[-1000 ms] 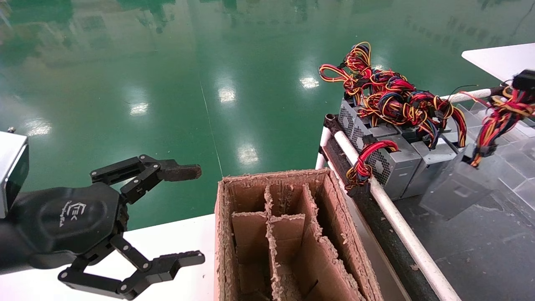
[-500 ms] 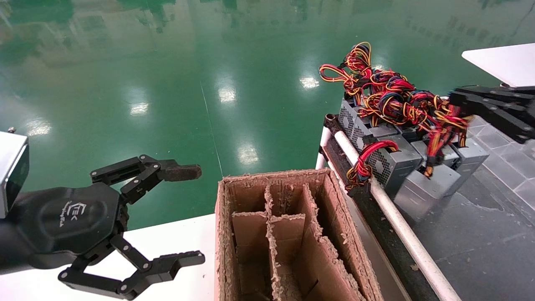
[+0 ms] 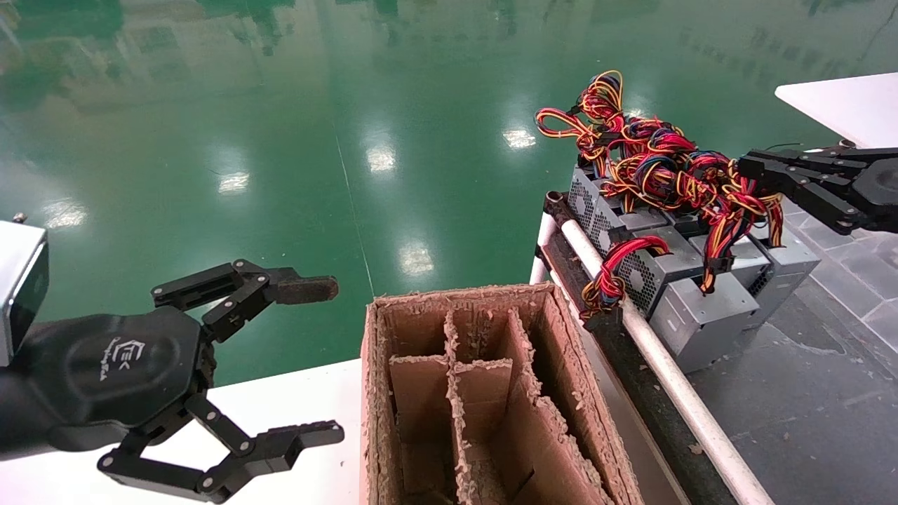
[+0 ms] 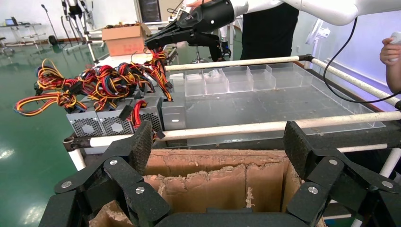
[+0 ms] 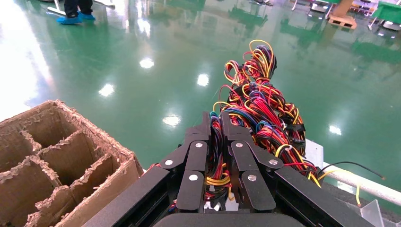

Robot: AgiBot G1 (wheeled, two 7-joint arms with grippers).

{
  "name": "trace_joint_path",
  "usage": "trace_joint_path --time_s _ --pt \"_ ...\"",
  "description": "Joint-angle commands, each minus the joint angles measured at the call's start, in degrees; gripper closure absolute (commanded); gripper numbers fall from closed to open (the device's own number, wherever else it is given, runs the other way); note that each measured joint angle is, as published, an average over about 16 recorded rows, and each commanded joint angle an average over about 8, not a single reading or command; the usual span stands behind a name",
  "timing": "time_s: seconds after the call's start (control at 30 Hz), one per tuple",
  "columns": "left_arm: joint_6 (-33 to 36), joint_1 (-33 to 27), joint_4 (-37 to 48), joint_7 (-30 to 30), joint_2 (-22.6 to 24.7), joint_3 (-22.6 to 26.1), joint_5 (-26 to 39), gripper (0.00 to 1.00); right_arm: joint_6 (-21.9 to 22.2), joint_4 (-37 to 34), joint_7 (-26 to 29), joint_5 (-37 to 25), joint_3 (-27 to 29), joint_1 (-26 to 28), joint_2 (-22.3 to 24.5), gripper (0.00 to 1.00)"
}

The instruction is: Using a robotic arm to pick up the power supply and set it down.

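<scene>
The power supply (image 3: 705, 315), a small grey metal box, rests on the dark rack shelf at the near end of a row of similar boxes; it also shows in the left wrist view (image 4: 173, 116). Its red, yellow and black wires (image 3: 729, 203) run up into my right gripper (image 3: 747, 165). That gripper (image 5: 215, 120) is shut on the wire bundle (image 5: 215, 158), which fills the narrow gap between its fingers. My left gripper (image 3: 316, 359) hangs open and empty over the white table, left of the carton (image 4: 218, 144).
A brown cardboard carton (image 3: 491, 393) with dividers stands between the arms. Several other power supplies (image 3: 631, 245) with tangled wires line the rack's far end. A white pipe rail (image 3: 659, 365) edges the rack. Clear plastic bins (image 4: 236, 78) sit along its far side.
The right gripper carried the hanging power supply leftward and down. The box now rests on the shelf beside the row. The left arm has not moved.
</scene>
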Motion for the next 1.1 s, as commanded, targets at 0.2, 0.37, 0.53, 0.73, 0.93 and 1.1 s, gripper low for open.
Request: trace_joint_path --time_s 0.2,0.37,0.53,0.73,0.93,1.1 --pt "0.0 0.0 0.0 0.0 0.0 0.0 0.0 0.00 -0.1 -1.9 -0.3 -0.5 -0.3 1.0 -0.5 0.00" --pt "0.0 0.0 0.0 0.0 0.0 0.0 0.0 0.00 -0.2 -2.5 -0.5 -0.9 -0.4 1.4 -0.4 0.00" --pt "0.0 0.0 0.0 0.0 0.0 0.0 0.0 0.00 0.2 -3.1 -0.6 -1.3 -0.4 1.5 0.1 0.00" --pt "0.0 0.0 0.0 0.0 0.0 0.0 0.0 0.00 1.6 -3.4 -0.9 -0.4 0.5 1.1 0.4 0.00" --pt "0.0 0.0 0.0 0.0 0.0 0.0 0.0 0.00 1.4 -3.0 -3.4 4.2 3.4 0.0 -0.2 0.00" --pt "0.0 0.0 0.0 0.0 0.0 0.0 0.0 0.00 0.3 -1.7 -5.1 7.2 4.9 -1.3 -0.7 0.00"
